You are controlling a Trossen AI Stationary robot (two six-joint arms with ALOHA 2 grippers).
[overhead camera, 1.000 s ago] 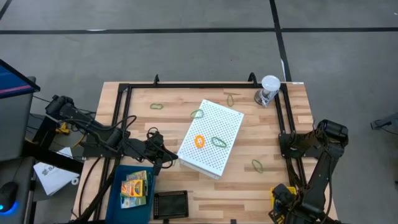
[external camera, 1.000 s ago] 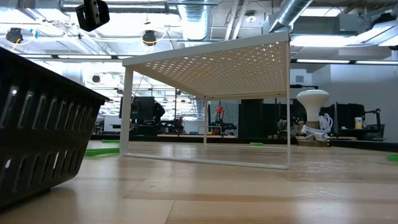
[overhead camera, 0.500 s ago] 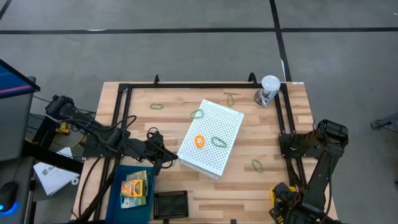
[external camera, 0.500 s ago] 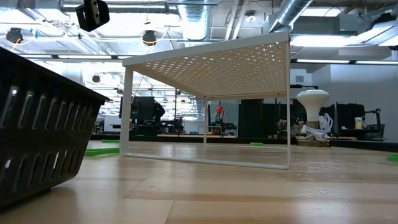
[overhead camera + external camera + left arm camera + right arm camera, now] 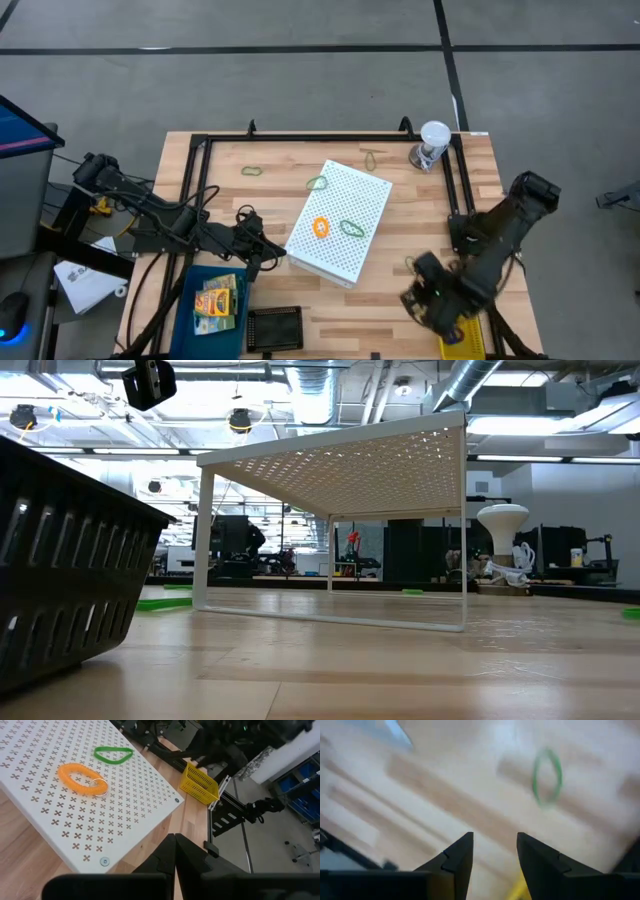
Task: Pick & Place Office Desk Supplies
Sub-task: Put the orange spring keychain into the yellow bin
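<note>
A white perforated stand on legs is mid-table with an orange coiled wrist band and a green loop (image 5: 351, 228) flat on its top. More green loops lie flat on the wood (image 5: 252, 171), (image 5: 316, 183), one by my right arm (image 5: 409, 263). Crayon boxes (image 5: 218, 298) sit in a blue bin (image 5: 190, 315). My left gripper (image 5: 272, 255) waits shut by the stand's near-left corner, touching nothing. My right gripper (image 5: 494, 842) hangs open above the wood near that green loop (image 5: 547, 775), nothing between its fingers.
A clear cup with a white lid (image 5: 433, 143) stands at the far right corner. A black basket (image 5: 274, 328) sits at the near edge, a yellow basket (image 5: 200, 784) at the near right. A black rail frame (image 5: 200, 160) borders the table.
My right arm has swung out from the table's near right corner toward the left and upward, and its gripper is now above the wood beside the green loop near the right side. The loops, the stand and my left arm have stayed put.
</note>
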